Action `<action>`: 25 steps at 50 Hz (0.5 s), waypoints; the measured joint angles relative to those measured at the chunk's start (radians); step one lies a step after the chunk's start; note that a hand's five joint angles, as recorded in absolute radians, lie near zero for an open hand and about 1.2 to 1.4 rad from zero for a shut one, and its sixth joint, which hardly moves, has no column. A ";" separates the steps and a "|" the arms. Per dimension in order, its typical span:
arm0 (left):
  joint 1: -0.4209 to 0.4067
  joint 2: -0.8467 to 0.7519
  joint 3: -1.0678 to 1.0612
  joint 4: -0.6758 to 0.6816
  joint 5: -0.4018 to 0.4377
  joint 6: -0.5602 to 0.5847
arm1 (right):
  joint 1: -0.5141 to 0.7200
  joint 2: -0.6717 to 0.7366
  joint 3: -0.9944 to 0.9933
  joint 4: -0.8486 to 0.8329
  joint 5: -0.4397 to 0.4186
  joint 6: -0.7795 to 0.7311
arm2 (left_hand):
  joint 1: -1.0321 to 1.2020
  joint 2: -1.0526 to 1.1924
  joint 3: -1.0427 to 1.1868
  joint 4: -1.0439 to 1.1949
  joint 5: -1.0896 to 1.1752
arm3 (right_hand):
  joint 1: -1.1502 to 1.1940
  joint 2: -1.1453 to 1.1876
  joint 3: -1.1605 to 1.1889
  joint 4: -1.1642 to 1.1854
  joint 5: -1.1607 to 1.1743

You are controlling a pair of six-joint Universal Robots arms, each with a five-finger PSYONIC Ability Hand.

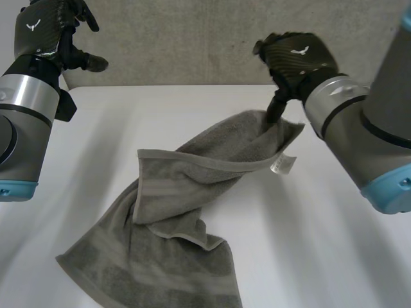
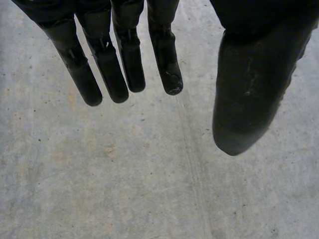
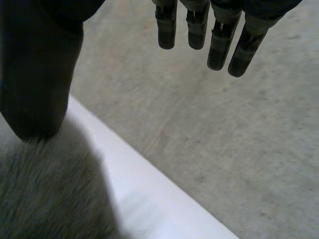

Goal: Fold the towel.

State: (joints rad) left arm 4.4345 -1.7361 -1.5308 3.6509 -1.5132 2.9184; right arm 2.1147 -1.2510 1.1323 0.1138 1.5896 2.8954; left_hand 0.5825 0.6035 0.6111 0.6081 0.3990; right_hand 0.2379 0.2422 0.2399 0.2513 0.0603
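Observation:
A grey towel (image 1: 180, 212) lies crumpled on the white table (image 1: 321, 256), running from the near left up to a raised corner at the far right. A white label (image 1: 281, 165) hangs from its right edge. My right hand (image 1: 295, 58) is above that raised corner, its thumb touching the cloth. In the right wrist view its fingers (image 3: 219, 40) are straight and stand apart from the thumb, with the towel (image 3: 45, 194) just below the thumb's tip. My left hand (image 1: 48, 29) is raised at the far left, well away from the towel, with straight fingers (image 2: 124, 64) that hold nothing.
A grey concrete wall (image 1: 192, 38) rises behind the table's far edge (image 3: 149, 184). Bare table top lies to the right of the towel and at the far left.

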 measured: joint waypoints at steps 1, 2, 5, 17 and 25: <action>-0.001 0.000 0.000 0.000 0.000 0.001 | -0.007 -0.014 0.018 -0.022 0.001 0.016 | -0.016 -0.019 -0.020 -0.019 -0.020 | 0.000 0.000 0.000 0.000 0.000; -0.001 0.000 0.000 -0.001 0.001 0.001 | -0.011 -0.021 0.026 -0.034 0.003 0.024 | -0.033 -0.036 -0.039 -0.036 -0.040 | 0.000 0.000 0.000 0.000 0.000; -0.002 0.000 0.000 -0.002 0.001 0.003 | -0.022 -0.045 0.055 -0.083 0.017 0.057 | -0.117 -0.125 -0.124 -0.122 -0.129 | 0.000 0.000 0.000 0.000 0.000; -0.012 0.000 0.013 -0.054 0.003 0.007 | -0.059 -0.086 0.092 -0.163 0.130 0.138 | -0.242 -0.267 -0.266 -0.269 -0.279 | 0.000 0.000 0.000 0.000 0.000; -0.016 -0.002 0.040 -0.135 0.006 0.011 | -0.070 -0.082 0.087 -0.145 0.104 0.118 | -0.256 -0.295 -0.293 -0.292 -0.299 | 0.000 0.000 0.000 0.000 0.000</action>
